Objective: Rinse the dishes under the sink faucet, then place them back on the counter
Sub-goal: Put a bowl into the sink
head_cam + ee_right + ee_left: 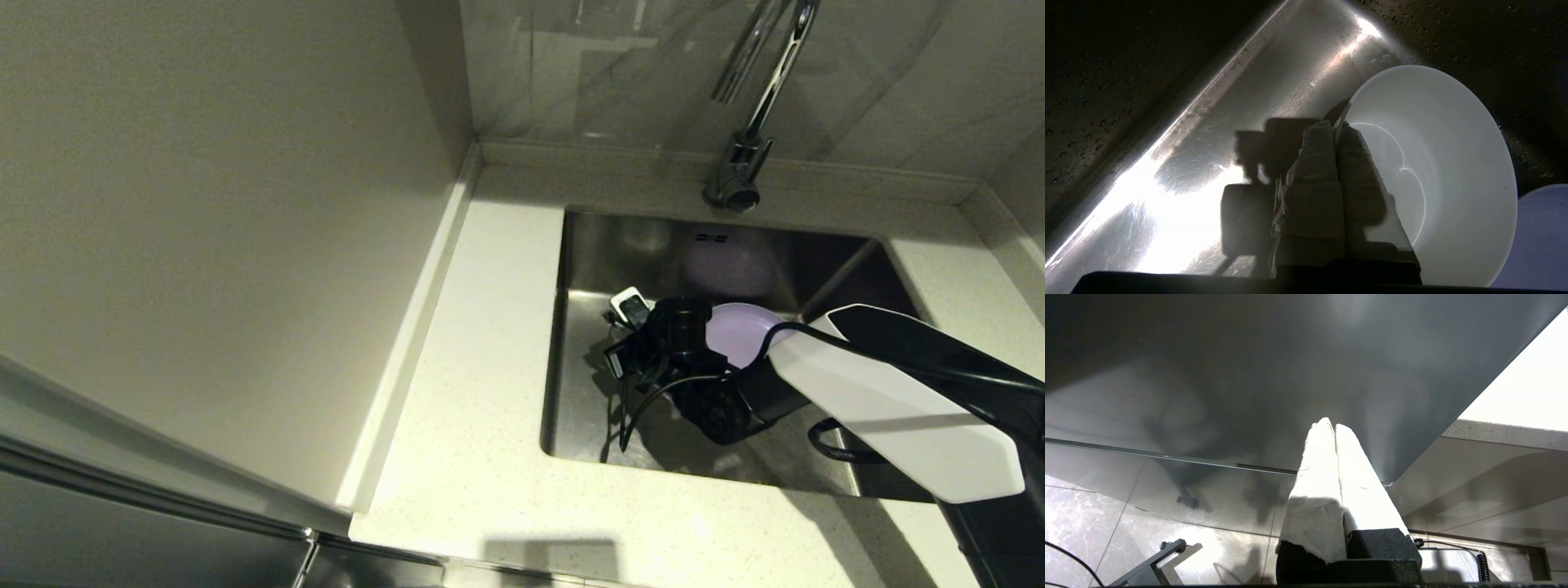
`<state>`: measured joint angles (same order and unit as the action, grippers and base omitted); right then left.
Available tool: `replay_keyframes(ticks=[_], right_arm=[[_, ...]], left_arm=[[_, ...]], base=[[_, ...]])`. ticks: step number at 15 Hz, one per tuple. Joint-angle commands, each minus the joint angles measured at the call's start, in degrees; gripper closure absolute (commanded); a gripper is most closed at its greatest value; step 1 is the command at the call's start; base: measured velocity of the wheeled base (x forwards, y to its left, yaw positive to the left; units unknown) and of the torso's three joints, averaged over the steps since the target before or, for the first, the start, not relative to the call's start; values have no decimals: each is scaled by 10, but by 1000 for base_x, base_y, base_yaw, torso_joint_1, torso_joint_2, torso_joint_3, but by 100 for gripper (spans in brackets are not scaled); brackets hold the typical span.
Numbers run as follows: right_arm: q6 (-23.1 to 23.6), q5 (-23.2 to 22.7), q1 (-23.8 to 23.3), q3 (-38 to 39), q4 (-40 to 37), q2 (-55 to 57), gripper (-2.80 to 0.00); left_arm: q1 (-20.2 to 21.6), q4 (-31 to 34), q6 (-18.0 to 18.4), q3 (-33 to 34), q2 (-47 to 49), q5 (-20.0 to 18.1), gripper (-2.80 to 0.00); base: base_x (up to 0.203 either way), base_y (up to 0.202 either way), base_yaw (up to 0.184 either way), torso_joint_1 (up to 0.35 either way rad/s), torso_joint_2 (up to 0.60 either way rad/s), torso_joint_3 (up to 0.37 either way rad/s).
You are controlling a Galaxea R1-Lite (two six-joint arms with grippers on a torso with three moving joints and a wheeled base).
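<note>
My right gripper (1333,127) is down in the steel sink (581,400), shut on the rim of the small white bowl (1437,171), one finger inside and one outside. In the head view my right wrist (669,343) covers the bowl. The lavender plate (739,333) lies in the basin just beyond the wrist, and its edge (1541,237) shows beside the bowl. The beige plate is out of view. The chrome faucet (755,122) rises behind the sink, its spout well above the gripper. My left gripper (1333,426) is shut on nothing, parked low beside the cabinet front.
Off-white speckled counter (482,392) runs left of and in front of the sink, with a raised back edge (620,155). A tall wall panel (220,245) bounds the counter's left. The overflow slots (710,238) show on the basin's back wall; water drops dot the basin walls.
</note>
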<state>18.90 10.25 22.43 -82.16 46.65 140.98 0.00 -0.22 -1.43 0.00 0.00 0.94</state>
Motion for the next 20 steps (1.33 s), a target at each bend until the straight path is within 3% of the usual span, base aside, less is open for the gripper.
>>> replay_keyframes(ticks=[1,4,5,11,14,20], right_arm=[[2,0,-3,-11,3,10,0],[10,0,-2,-12,3,16,0],[10,1,-2,-11,5,18,-280],[15,1,-7,-10,4,3,-280],[11,1,-14,46,-1,-73,-280],[-15,0,-65,144,-160,-323,-280]], left_arm=[[0,0,-1,0,-2,0,0],[0,0,-1,0,-2,0,0],[0,0,-1,0,-2,0,0],[0,0,-1,0,-2,0,0],[0,0,-1,0,-2,0,0],[0,0,-1,0,-2,0,0]], base=[[0,0,0,0,0,0],[0,0,0,0,0,0],[0,0,0,0,0,0],[0,0,0,0,0,0],[0,0,0,0,0,0],[0,0,0,0,0,0]])
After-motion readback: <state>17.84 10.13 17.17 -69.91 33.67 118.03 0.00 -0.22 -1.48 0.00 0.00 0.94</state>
